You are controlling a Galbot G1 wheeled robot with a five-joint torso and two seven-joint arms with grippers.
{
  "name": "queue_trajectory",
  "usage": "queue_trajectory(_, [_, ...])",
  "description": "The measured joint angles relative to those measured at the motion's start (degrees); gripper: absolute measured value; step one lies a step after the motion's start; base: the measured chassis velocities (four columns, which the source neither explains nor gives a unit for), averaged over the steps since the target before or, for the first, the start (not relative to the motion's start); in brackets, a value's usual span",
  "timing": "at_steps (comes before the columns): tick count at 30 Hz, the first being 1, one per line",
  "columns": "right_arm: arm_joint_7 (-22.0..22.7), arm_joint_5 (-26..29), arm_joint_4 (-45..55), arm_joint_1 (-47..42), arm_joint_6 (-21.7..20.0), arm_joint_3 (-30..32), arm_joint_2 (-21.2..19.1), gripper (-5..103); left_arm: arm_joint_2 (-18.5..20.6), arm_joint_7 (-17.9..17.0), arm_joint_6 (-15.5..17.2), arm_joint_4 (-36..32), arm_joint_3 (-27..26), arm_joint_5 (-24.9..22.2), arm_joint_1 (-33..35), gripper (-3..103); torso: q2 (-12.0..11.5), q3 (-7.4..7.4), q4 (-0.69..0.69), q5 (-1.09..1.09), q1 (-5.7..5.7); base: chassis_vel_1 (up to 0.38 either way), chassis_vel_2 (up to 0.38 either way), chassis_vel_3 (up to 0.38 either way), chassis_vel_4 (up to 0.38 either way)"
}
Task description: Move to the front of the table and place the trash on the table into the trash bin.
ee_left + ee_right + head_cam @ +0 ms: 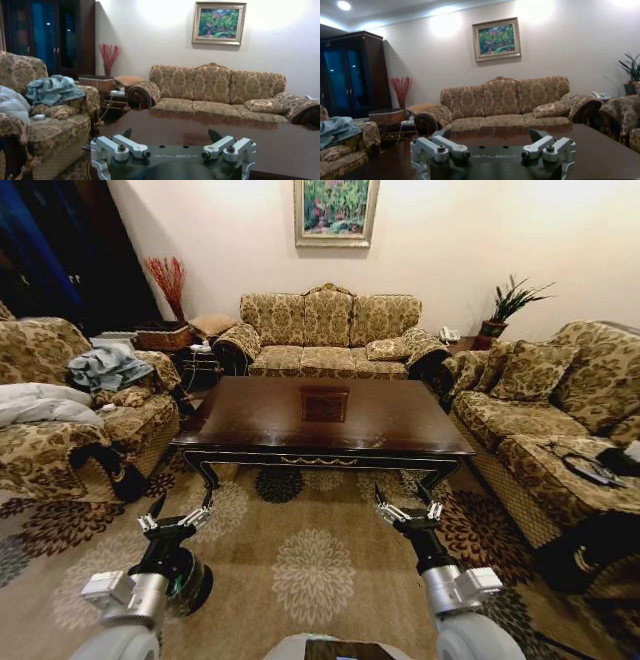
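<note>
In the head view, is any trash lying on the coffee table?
No. The table shows a bare glossy dark top with just its square inlay, and nothing rests on it.

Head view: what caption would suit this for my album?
Both open grippers, left and right, hover before the glossy dark table.

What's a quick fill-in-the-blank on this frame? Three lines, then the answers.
1. The fingers of the left gripper and the right gripper are ____.
2. The table has a square inlay at its ____.
3. Above the middle sofa hangs a framed ____.
Missing: open; centre; painting.
</note>
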Motion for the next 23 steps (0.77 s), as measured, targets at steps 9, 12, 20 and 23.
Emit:
queue_trajectory(9, [-0.05,0.01,-0.06,0.01,0.07,0.0,0.0,100,0.0,0.04,-0.05,0.05,0.0,0.0,-0.01,100,0.0,0.0,0.0,0.0,0.0,0.0,0.0,0.0,0.0])
queue_trajectory(12, [-0.05,0.02,-0.07,0.01,0.08,0.0,0.0,100,0.0,0.06,-0.07,0.05,0.0,0.0,-0.02,100,0.0,0.0,0.0,0.0,0.0,0.0,0.0,0.0,0.0])
queue_trajectory(20, [-0.06,0.04,-0.11,0.02,0.13,0.0,-0.01,100,0.0,0.07,-0.08,0.05,0.0,0.0,-0.02,100,0.0,0.0,0.0,0.0,0.0,0.0,0.0,0.0,0.0])
queue_trajectory(23, [-0.06,0.05,-0.11,0.02,0.14,0.0,-0.01,100,0.0,0.07,-0.08,0.05,0.0,0.0,-0.02,100,0.0,0.0,0.0,0.0,0.0,0.0,0.0,0.0,0.0])
